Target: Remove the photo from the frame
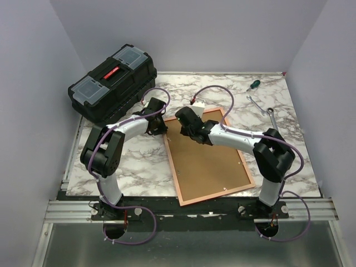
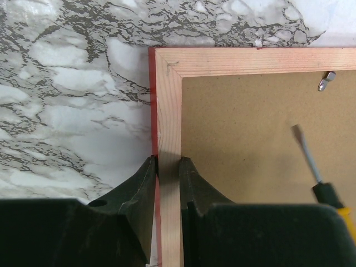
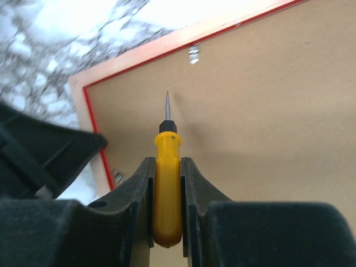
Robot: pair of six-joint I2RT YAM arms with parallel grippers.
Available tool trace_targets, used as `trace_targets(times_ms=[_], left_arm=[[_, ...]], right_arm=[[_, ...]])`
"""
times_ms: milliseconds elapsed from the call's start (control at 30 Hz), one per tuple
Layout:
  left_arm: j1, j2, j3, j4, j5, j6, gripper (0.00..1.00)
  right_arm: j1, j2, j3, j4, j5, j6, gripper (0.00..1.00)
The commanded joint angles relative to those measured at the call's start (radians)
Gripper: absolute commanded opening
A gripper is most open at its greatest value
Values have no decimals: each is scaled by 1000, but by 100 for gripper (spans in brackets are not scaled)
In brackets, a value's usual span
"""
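Overhead view: bright, even, diffuse light, apparently from above, with only faint soft shadows on the counter (image 1: 133,161). Left wrist view: sharp, frame (image 2: 168,111) grain crisp, tool (image 2: 168,164) dark along the bottom. Right wrist view: counter blown out at top centre, blurred at upper left; screwdriver (image 3: 167,189) in focus.

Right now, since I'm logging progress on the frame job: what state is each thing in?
frame: face down, lying flat
backing board: seated in the frame
left fingers: shut on the frame's rail
yellow screwdriver: gripped by handle, tip over backing board
right fingers: shut on the yellow screwdriver
toolbox: lid closed
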Motion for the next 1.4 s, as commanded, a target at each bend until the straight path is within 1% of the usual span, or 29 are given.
trace_targets(times_ms=[0, 67, 200, 267, 333, 400, 533, 633, 767, 1000, 1167, 1300, 1367], left_arm=[[-6, 7, -45, -128, 30, 24, 0], [-6, -8, -54, -117, 40, 26, 0], [-6, -23, -42, -111, 81, 30, 0], [-6, -26, -30, -118, 84, 35, 0], [-4, -31, -22, -127, 85, 42, 2], [-4, -41, -20, -132, 88, 49, 12], [-4, -50, -24, -140, 88, 61, 25], [-2, -38, -22, -152, 84, 70, 30], [-1, -24, -25, -152, 82, 68, 30], [2, -4, -6, -168, 64, 68, 30], [3, -5, -6, -178, 57, 70, 23], [4, -13, -25, -172, 53, 69, 12], [5, -13, -37, -165, 62, 68, 10]], right_arm=[[33, -60, -39, 63, -124, -106, 0], [35, -101, -80, 70, -171, -123, 0], [59, -152, -153, 137, -248, -172, 0], [76, -148, -154, 133, -255, -181, 0], [97, -141, -151, 134, -246, -189, 0], [118, -134, -151, 133, -222, -192, 0], [148, -137, -167, 121, -164, -192, 0], [176, -154, -184, 120, -133, -214, 0], [188, -152, -195, 105, -118, -220, 0], [193, -158, -234, 135, -126, -239, 0], [193, -110, -216, 149, -64, -246, 0], [194, -72, -176, 118, 14, -235, 0], [193, -71, -179, 141, 8, -252, 0]])
